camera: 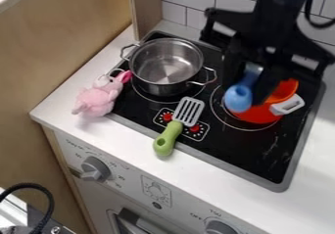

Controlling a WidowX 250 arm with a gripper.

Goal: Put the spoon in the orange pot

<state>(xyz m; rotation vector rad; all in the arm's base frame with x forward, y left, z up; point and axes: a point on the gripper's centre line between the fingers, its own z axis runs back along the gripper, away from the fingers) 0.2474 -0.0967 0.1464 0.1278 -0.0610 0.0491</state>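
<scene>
Gripper (247,85) clamped on blue-handled spoon (238,98), held at orange pot (256,114), right side of black stovetop (262,152); green-handled slotted spatula (168,138) beside steel pot (163,83).

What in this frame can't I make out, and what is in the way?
All in the camera view:
- Inside of the orange pot: mostly hidden by the blue spoon and gripper.
- Spoon's far end: hidden by the gripper.
- Lower right knob: cut off by the bottom edge.
- Black cable: cut off by the left edge.
- Pink toy's face: too small and blurred.
</scene>
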